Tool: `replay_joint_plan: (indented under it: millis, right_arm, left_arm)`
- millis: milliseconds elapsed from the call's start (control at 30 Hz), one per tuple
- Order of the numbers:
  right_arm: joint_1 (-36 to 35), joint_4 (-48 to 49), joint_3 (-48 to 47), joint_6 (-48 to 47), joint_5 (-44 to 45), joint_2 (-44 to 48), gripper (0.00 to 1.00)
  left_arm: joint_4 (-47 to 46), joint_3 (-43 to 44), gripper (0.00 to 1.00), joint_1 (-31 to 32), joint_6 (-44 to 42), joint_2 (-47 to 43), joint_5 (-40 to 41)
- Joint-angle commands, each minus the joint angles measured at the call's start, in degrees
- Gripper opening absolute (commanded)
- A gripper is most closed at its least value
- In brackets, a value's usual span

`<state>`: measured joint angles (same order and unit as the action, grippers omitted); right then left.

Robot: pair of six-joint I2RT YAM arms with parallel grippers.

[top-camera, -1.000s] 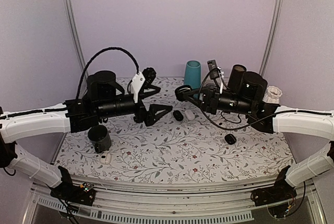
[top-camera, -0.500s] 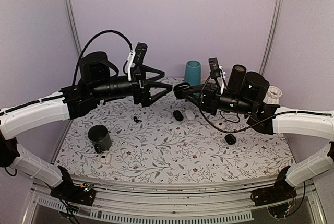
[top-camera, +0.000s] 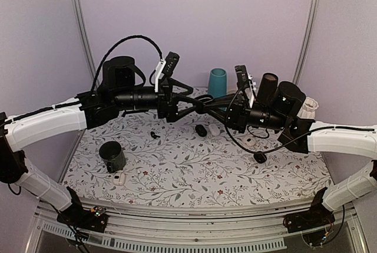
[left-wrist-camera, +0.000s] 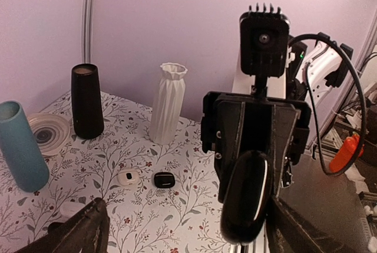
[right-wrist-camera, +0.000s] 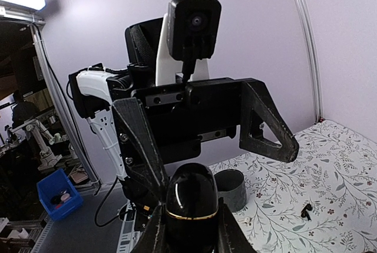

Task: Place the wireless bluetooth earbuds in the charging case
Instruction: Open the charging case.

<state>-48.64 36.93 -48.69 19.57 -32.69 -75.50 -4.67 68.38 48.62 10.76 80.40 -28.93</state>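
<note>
My right gripper [right-wrist-camera: 189, 226] is shut on the charging case [right-wrist-camera: 189, 197], a glossy black egg-like shell with a thin gold seam, and holds it in the air above the table's far middle. Facing it, my left gripper [top-camera: 189, 103] stands open, its fingers [right-wrist-camera: 268, 126] spread wide, one of them touching the case [left-wrist-camera: 247, 197]. One tiny black earbud [top-camera: 154, 134] lies on the floral table [top-camera: 194, 170] below the left arm and shows again as the earbud [right-wrist-camera: 305, 210] in the right wrist view. I see no other earbud.
A black pod [top-camera: 201, 130] and a white pod [top-camera: 214, 129] lie under the grippers, and another black pod [top-camera: 260, 157] lies under the right arm. A teal cup [top-camera: 217, 82], a black cylinder [top-camera: 268, 85] and a white vase [top-camera: 306, 108] stand at the back. A black cup [top-camera: 112, 155] sits front left.
The left arm rose and swung right, bringing its open gripper up to face the held case. The earbud it covered now shows. The right arm barely moved.
</note>
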Motion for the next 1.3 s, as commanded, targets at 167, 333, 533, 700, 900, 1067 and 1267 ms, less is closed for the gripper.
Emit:
replay_joint_plan:
  millis: [167,333,533,700,900,1067,1267]
  right_arm:
    - [-1.2,3.1,-0.8,-0.1,-5.2,0.2,0.02]
    - [-1.2,4.2,-0.5,-0.2,-7.2,0.4,0.02]
    - [-1.2,5.1,0.4,0.0,-7.4,1.2,0.02]
    - [-1.2,4.7,0.6,0.2,-6.4,1.5,0.02]
    - [-1.1,3.7,0.5,1.3,-2.8,1.0,0.03]
    - [-0.4,3.7,0.5,3.1,-0.8,0.8,0.02]
    - [0.5,3.8,0.3,4.8,-0.3,0.5,0.03]
  left_arm:
    - [2.9,3.4,0.92,0.6,0.4,0.6,4.4]
    - [4.7,4.9,0.92,0.2,1.1,0.8,8.2]
    - [5.6,6.1,0.92,-1.0,2.1,1.0,10.1]
    - [5.7,7.0,0.92,-1.2,1.9,1.6,8.5]
    - [3.8,6.4,0.92,-1.1,1.8,0.1,4.4]
    - [1.9,5.3,0.92,-1.2,2.2,-1.8,1.0]
    - [1.0,4.5,0.92,-1.2,2.4,-3.4,0.4]
